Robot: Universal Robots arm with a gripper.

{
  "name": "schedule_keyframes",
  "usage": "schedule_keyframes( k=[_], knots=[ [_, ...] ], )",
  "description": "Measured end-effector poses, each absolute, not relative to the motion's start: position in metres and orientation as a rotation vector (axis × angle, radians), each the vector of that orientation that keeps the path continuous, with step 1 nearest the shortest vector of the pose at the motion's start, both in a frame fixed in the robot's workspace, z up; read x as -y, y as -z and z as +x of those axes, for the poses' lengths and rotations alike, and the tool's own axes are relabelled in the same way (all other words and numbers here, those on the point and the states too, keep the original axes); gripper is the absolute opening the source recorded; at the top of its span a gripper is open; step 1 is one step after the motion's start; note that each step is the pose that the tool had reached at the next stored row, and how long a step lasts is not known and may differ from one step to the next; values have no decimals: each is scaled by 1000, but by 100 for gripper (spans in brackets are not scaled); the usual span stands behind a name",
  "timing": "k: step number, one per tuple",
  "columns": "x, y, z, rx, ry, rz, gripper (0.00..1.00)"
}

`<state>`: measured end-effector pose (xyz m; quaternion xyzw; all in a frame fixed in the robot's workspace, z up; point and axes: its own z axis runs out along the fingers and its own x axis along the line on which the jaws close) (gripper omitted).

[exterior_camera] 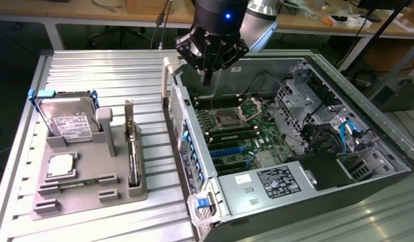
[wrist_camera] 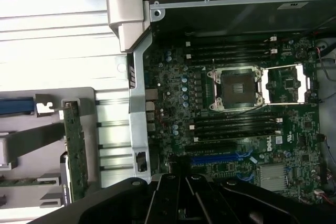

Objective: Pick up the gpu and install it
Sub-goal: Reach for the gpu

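Jaws shut and empty, the gripper (exterior_camera: 207,75) hovers over the computer case (exterior_camera: 388,151); the gpu (exterior_camera: 132,151) stands upright in the gray holder (exterior_camera: 79,196) beside the case.

On the dark green motherboard (wrist_camera: 168,124), just past the black memory slots beside the square silver-framed processor socket (wrist_camera: 234,88), white printed letters (wrist_camera: 269,143) appear to read DELL. The small marks next to them are too fine to read. Well away from the socket, the white-and-black label (exterior_camera: 277,184) on the grey power supply box (exterior_camera: 244,194) carries dense print and round certification signs, none legible. Farther from the socket, outside the case, the white label (exterior_camera: 71,126) on the silver hard drive (exterior_camera: 62,107) cannot be read either.
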<state>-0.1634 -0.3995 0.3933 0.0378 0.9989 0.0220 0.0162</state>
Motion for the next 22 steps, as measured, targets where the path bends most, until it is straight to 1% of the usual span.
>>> schedule_keyframes(
  k=[22],
  knots=[
    [400,-393,-202,-3106,-68,118,11]
  ],
)
